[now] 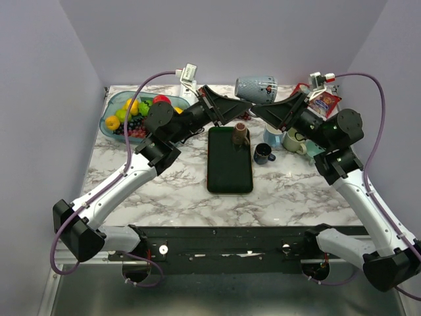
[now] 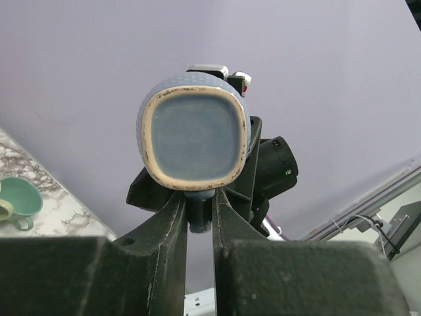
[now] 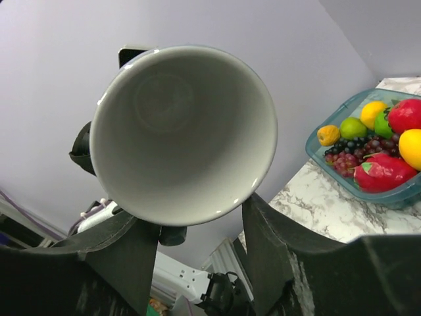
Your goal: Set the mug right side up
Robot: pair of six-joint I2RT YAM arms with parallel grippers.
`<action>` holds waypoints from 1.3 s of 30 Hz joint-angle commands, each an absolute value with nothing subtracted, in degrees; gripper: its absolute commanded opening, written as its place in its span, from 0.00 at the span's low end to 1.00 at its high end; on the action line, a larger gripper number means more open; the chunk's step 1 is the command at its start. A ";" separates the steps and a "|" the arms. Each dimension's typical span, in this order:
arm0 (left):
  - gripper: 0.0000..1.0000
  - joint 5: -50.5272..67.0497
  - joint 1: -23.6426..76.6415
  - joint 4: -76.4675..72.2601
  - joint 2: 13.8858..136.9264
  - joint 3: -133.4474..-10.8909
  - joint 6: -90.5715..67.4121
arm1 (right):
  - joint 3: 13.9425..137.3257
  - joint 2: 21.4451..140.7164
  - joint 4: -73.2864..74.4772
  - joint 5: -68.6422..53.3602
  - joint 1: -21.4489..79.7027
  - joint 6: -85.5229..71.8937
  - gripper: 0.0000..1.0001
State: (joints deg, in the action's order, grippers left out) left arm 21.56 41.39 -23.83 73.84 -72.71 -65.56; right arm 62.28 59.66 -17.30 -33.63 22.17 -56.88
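The mug (image 1: 256, 85), blue-grey and dotted, is held in the air on its side above the far end of the marble table (image 1: 171, 191), well clear of the surface, between the tips of the two arms. The left gripper (image 1: 248, 105) reaches up to it from the left. In the left wrist view the mug's squarish base (image 2: 194, 135) faces the camera, and the left gripper (image 2: 199, 205) has its jaws drawn close together, pinching a narrow blue piece under the body, apparently the handle. The right gripper (image 1: 257, 110) meets it from the other side. In the right wrist view the white mouth of the mug (image 3: 184, 131) faces the lens, and the right gripper (image 3: 197, 214) has its fingers (image 3: 263, 243) spread wide on either side of the lower rim; whether they touch the mug I cannot tell. Below, a dark slab (image 1: 229, 164) lies on the table with a small brown cup (image 1: 240, 135) on its far end, a dark blue cup (image 1: 263, 154) just beside it and a cream mug (image 1: 295, 141) further right. A fruit tray (image 1: 113, 108) sits at the far left.
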 commanded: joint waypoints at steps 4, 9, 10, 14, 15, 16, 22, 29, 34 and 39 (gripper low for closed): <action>0.00 18.81 43.42 -27.86 73.04 -74.71 -63.28 | 61.09 57.83 -20.91 -32.00 22.41 -58.80 0.38; 0.00 19.60 43.68 -28.12 73.04 -74.18 -63.11 | 60.12 56.34 -20.48 -30.50 22.50 -58.19 0.01; 0.00 19.86 43.68 -27.78 72.95 -74.27 -62.24 | 60.03 55.64 -19.43 -29.71 22.41 -57.84 0.01; 0.29 19.16 43.68 -23.65 71.81 -74.71 -57.75 | 60.90 52.83 -13.11 -26.11 22.50 -53.98 0.01; 0.56 18.12 43.68 -21.29 71.55 -74.71 -56.09 | 61.43 52.13 -10.75 -24.71 22.41 -51.44 0.01; 0.64 17.76 43.68 -19.88 71.11 -74.71 -54.51 | 62.31 51.42 -5.68 -21.74 22.50 -49.94 0.01; 0.99 12.59 43.42 -1.34 70.84 -76.73 -41.15 | 67.32 46.94 22.42 -4.37 22.50 -38.51 0.01; 0.99 6.60 43.15 8.87 71.19 -75.06 -34.37 | 60.92 42.89 42.96 17.82 22.50 -31.11 0.01; 0.99 5.01 42.98 11.86 73.38 -75.41 -32.52 | 50.92 43.85 45.27 21.09 22.50 -32.08 0.01; 0.99 4.22 42.63 14.14 76.99 -77.07 -32.34 | 46.06 49.12 43.33 22.85 22.41 -34.10 0.01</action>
